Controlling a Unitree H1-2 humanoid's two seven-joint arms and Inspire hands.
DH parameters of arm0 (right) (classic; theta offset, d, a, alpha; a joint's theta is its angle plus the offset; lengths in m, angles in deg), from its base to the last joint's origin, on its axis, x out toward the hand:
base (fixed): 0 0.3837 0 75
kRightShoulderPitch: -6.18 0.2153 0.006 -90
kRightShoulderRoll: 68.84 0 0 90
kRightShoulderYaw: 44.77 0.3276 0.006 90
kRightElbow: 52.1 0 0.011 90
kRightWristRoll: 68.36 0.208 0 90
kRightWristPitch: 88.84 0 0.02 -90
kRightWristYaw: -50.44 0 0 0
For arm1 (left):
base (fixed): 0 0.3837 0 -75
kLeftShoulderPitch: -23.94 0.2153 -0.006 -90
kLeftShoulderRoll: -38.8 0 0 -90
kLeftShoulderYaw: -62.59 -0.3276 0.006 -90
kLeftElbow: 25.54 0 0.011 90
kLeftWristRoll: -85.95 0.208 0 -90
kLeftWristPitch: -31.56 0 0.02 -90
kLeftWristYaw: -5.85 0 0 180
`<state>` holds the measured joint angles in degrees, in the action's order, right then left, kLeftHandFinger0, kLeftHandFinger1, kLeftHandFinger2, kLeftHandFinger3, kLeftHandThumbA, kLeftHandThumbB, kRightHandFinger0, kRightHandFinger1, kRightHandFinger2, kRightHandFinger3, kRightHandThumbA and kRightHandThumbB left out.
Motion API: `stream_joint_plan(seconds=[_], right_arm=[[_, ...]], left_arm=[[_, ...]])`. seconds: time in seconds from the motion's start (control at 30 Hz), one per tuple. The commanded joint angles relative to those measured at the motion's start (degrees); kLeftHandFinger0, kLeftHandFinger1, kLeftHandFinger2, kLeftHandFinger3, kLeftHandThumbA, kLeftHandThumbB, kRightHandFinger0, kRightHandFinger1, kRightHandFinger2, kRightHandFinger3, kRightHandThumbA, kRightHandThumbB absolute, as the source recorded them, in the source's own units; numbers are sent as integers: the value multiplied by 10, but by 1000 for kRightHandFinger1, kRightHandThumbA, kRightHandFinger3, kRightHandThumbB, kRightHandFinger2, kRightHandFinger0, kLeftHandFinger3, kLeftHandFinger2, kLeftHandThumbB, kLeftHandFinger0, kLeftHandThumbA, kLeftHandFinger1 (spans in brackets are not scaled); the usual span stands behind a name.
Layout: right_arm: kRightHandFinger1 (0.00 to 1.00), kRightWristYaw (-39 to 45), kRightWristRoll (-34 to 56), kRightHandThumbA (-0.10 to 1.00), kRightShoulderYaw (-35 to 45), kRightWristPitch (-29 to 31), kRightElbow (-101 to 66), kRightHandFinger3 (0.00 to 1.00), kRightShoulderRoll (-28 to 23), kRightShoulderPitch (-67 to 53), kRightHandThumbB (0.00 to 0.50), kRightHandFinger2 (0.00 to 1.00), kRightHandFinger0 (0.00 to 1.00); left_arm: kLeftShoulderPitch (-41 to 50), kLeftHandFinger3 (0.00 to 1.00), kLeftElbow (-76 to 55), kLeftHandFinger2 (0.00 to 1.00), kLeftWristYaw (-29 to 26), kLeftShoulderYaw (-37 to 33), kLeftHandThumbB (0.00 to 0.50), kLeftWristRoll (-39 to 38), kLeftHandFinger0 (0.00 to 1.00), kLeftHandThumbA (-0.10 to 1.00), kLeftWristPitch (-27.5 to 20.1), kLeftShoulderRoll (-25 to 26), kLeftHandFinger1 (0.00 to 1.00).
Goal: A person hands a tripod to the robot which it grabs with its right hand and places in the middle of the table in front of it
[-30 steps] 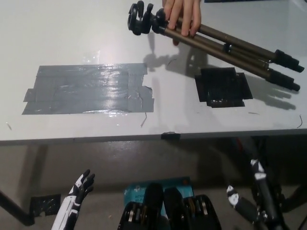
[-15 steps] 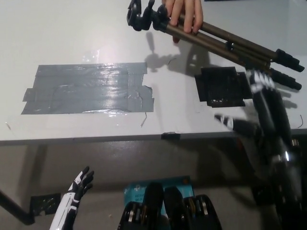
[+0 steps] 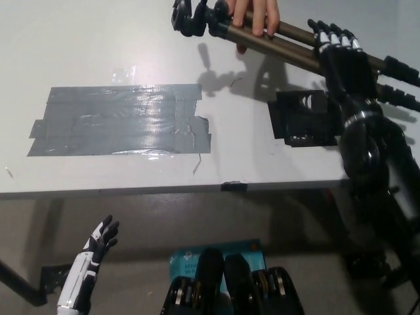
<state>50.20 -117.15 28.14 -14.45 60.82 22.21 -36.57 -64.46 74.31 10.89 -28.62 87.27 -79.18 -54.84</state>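
Above the table, my right hand had reached the tripod, fingers straight, holding nothing. Left hand hung low, spread.

I see the tripod folded and held tilted over the far side of the table. A person's hand grips it just behind the head. My black right hand lies across the tripod legs, fingers straight and apart, not wrapped around them. It's above the black tape patch. The grey tape patch sits left of centre, well apart from the tripod. My white left hand hangs below the table edge at lower left, fingers spread, holding nothing.
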Motion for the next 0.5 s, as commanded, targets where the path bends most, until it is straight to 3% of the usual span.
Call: stream_joint_plan(seconds=[0.0,0.2,0.23,0.27,0.3,0.33,0.37,0.4,0.43,0.47], right_arm=[[1000,10,-19,1000,-19,-29,48,1000,1,66,480,1000,1000],[1000,-47,-11,1000,-31,2,119,1000,15,97,480,1000,1000],[1000,-148,-8,628,-26,51,176,1000,25,112,410,1000,1000],[1000,-173,-11,529,-27,59,191,1000,27,117,390,1000,1000],[762,-213,-15,317,-28,73,210,876,29,120,352,827,695],[332,-303,-21,-59,-31,111,244,497,35,121,291,489,130],[155,-329,-24,-92,-36,128,256,400,35,123,269,365,26],[22,-349,-25,-100,-39,141,266,220,35,123,208,264,0],[68,-363,-26,-100,-41,150,272,253,35,123,209,344,0],[229,-372,-26,-100,-43,161,272,375,34,123,205,616,0]], left_arm=[[-1,1000,-14,1000,10,2,274,-7,1000,993,-3,7,1000],[6,1000,-17,1000,8,2,278,-6,1000,996,-3,4,1000],[4,1000,-14,1000,8,1,277,-6,1000,995,-4,3,1000],[3,1000,-14,1000,8,1,276,-6,1000,994,-5,3,1000],[5,1000,-13,1000,8,0,277,-5,1000,994,-6,3,1000],[10,1000,-11,1000,7,-2,274,-1,1000,999,-14,3,1000],[12,1000,-14,1000,7,-2,275,0,1000,1000,-11,3,1000],[13,1000,-16,1000,8,-1,278,-2,1000,1000,-7,4,1000],[13,1000,-17,1000,9,0,278,-5,1000,1000,-6,5,1000],[12,1000,-17,1000,9,0,279,-5,1000,1000,-4,4,1000]])
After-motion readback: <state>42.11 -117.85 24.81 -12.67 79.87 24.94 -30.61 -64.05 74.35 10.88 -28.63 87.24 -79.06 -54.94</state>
